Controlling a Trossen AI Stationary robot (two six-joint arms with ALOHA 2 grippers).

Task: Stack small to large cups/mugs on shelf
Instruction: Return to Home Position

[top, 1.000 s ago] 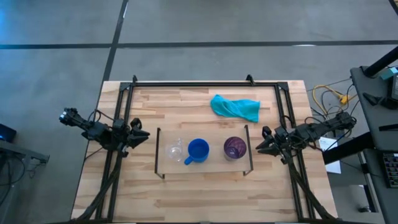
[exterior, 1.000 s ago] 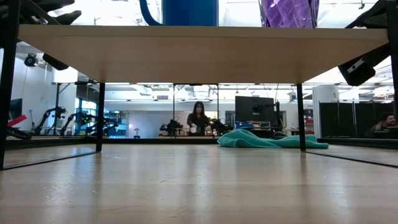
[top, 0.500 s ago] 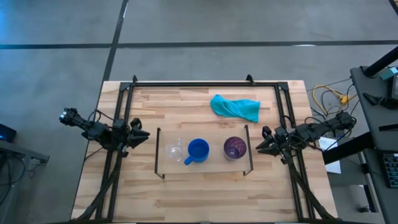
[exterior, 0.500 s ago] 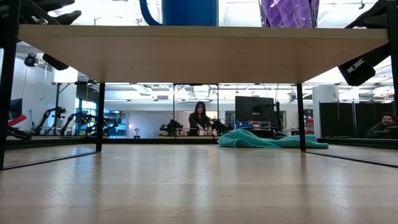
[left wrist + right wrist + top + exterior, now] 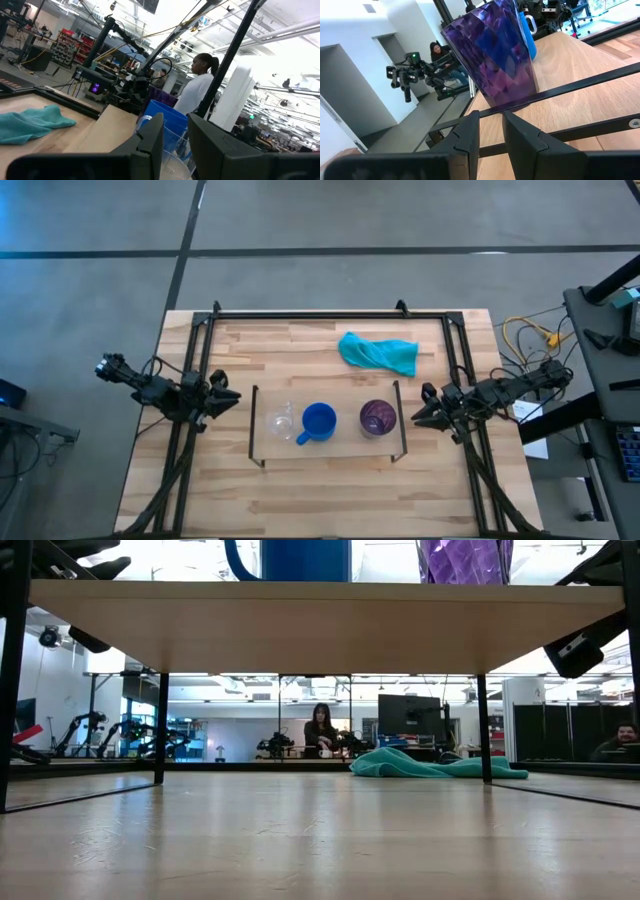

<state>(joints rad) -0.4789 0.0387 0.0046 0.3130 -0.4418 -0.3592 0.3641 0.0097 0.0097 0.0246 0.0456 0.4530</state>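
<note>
Cups: clear glass cup point(image 5: 281, 421), blue mug point(image 5: 319, 421), purple cup point(image 5: 377, 418) in a row on shelf point(image 5: 330, 452), ordered by size as asked
Left gripper point(image 5: 222, 398): off shelf's left end, fingers slightly apart, empty
Right gripper point(image 5: 420, 412): off right end, likewise, clear of cups

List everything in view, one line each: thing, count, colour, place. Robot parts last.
glass cup: one, clear, left end of the shelf
mug: one, bright blue, middle of the shelf
purple cup: one, dark purple, right end of the shelf
shelf: one, light wood with black rod legs, middle of the table
cloth: one, teal, crumpled on the table behind the shelf
table: one, light wood, black frame
people: several, dark and white tops, around the room
left gripper: one, dark, beside the shelf's left end, fingers slightly apart, empty
right gripper: one, dark, beside the shelf's right end, fingers slightly apart, empty
</note>
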